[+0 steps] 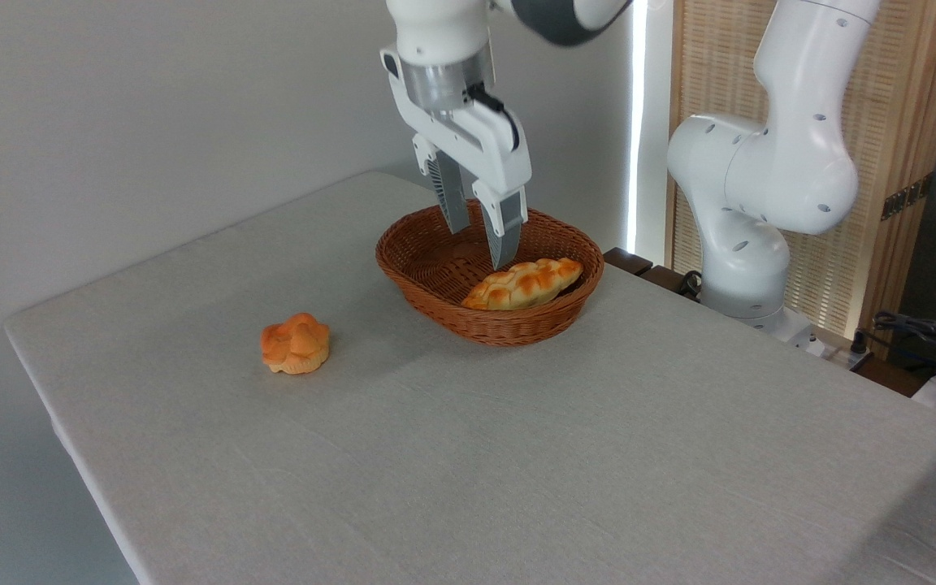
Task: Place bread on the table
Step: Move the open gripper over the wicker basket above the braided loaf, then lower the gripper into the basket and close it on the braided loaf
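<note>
— A robot arm's gripper [480,244] hangs over a wicker basket [427,260] at the far side of the table [517,455], its two fingers spread apart with nothing between them. Why there?

— The bread [523,283], a braided loaf, lies inside the basket against its right-hand wall, one tapered end resting up by the rim. The fingers point down just left of and above it, likely lined up for a grasp, since the loaf has yet to reach the cloth.

— And the small orange bun [296,344]?

— It sits on the cloth well to the left, apart from the basket. Plenty of bare tabletop lies near and right for setting the loaf down.

— What can't you make out?

— Whether the nearer fingertip touches the loaf or hovers just clear. The basket wall hides the loaf's underside, and the arm's upper joints are cut off at the top.
</note>
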You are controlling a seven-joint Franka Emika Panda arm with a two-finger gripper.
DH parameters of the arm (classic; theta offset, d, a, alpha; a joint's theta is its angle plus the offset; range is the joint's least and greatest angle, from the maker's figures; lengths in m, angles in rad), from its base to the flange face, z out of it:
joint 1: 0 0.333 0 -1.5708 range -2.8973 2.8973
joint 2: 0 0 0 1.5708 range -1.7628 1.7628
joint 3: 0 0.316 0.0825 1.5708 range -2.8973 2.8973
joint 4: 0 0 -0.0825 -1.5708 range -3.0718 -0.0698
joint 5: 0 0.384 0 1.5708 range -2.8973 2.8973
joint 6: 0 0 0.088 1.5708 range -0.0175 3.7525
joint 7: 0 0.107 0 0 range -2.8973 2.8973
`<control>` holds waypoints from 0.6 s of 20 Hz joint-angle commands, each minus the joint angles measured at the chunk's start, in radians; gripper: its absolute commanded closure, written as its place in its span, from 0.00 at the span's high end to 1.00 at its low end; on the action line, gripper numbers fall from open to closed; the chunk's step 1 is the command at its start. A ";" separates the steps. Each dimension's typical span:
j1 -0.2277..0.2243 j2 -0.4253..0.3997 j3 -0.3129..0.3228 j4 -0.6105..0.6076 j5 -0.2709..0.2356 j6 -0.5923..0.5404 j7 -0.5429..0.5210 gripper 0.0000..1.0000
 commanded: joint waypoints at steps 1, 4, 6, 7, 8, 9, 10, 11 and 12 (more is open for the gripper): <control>-0.003 -0.013 -0.081 -0.074 -0.052 0.026 0.005 1.00; -0.001 -0.012 -0.092 -0.099 -0.052 0.039 0.005 1.00; -0.001 -0.012 -0.093 -0.126 -0.044 0.062 0.009 1.00; -0.001 -0.010 -0.095 -0.132 -0.043 0.069 0.009 1.00; 0.001 -0.009 -0.110 -0.149 -0.039 0.086 0.012 1.00; 0.001 -0.009 -0.116 -0.157 -0.039 0.092 0.012 1.00; 0.001 -0.009 -0.121 -0.172 -0.032 0.109 0.012 1.00; 0.001 -0.009 -0.122 -0.184 -0.017 0.120 0.012 1.00; 0.001 -0.007 -0.127 -0.192 -0.006 0.123 0.012 1.00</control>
